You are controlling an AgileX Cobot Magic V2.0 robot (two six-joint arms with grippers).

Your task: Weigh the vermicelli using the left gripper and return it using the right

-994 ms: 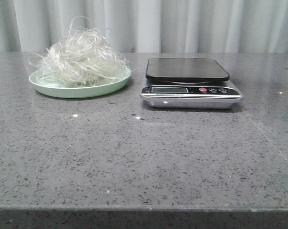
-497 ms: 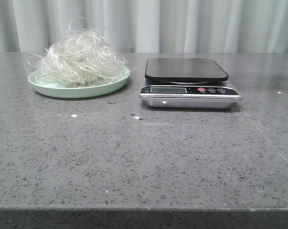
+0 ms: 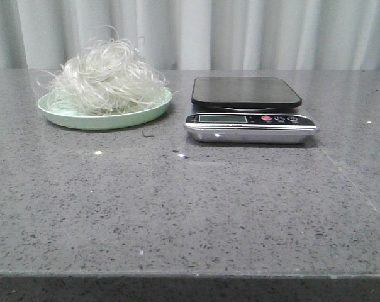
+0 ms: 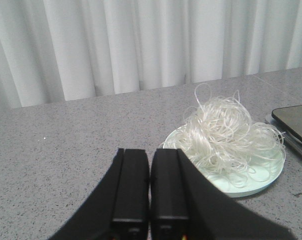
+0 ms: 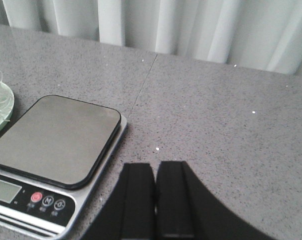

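Observation:
The vermicelli (image 3: 107, 78), a fluffy whitish tangle, lies on a pale green plate (image 3: 83, 119) at the back left of the table. It also shows in the left wrist view (image 4: 228, 132) on the plate (image 4: 251, 185). The scale (image 3: 250, 110), with a black platform and silver base, stands to the right of the plate; the right wrist view shows it too (image 5: 53, 145), with nothing on it. My left gripper (image 4: 150, 150) is shut and empty, short of the plate. My right gripper (image 5: 155, 165) is shut and empty beside the scale. Neither arm shows in the front view.
The grey speckled tabletop (image 3: 190, 207) runs to a front edge near the bottom of the front view. White curtains (image 3: 240, 31) hang behind the table. A seam in the tabletop (image 5: 143, 82) runs behind the scale.
The whole front view has shifted very slightly; plate, vermicelli and scale keep their places on the table. No arm has come into the front view.

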